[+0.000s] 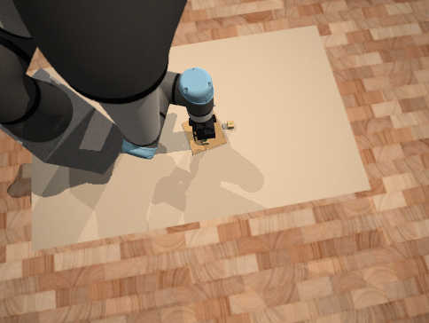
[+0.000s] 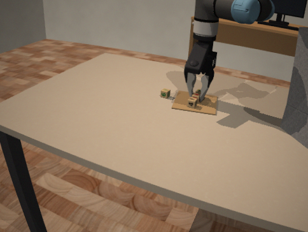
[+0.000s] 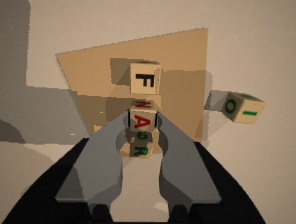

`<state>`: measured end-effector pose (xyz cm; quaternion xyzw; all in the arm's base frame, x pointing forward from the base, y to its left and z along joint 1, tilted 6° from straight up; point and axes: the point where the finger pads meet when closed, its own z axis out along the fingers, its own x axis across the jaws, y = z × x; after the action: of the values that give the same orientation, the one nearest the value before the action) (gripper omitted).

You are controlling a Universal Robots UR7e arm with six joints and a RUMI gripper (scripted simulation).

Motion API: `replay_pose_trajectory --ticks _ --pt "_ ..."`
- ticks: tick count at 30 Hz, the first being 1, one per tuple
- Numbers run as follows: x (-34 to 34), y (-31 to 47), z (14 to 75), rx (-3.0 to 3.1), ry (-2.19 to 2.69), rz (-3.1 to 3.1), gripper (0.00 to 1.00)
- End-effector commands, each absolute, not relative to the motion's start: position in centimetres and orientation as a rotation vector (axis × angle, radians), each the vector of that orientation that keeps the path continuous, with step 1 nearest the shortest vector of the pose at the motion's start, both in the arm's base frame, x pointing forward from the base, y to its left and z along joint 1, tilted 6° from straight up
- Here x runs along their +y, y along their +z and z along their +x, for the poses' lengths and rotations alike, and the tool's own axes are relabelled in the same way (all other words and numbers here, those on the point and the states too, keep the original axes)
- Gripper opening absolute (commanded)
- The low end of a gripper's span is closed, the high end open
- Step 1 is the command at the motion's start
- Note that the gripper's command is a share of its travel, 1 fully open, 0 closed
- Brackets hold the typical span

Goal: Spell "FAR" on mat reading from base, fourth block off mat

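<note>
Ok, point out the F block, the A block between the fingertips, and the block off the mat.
F block (image 3: 145,78): wrist view, on its top face.
A block (image 3: 142,121): wrist view, on its lettered top face.
Block off the mat (image 2: 165,94) (image 3: 243,108): exterior and wrist views, on its body.

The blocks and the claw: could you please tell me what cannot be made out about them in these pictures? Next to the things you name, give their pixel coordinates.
- Top view: the block between the claw's (image 1: 205,138) (image 2: 196,97) (image 3: 143,119) fingers, hidden by the claw.
- Exterior view: letter on top of the off-mat block (image 1: 230,124) (image 2: 165,93) (image 3: 243,107), too small.
- Wrist view: undersides of all blocks, facing away.
</note>
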<state>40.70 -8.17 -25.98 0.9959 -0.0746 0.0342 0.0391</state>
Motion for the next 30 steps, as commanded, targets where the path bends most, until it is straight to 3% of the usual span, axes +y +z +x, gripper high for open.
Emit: replay_pose_trajectory --ticks 1,17,30 --pt "-8.18 -25.94 40.73 -0.228 0.106 3.053 0.05" --pt "-8.18 -25.94 40.73 -0.228 0.106 3.053 0.05" --pt "-8.18 -25.94 40.73 -0.228 0.106 3.053 0.21"
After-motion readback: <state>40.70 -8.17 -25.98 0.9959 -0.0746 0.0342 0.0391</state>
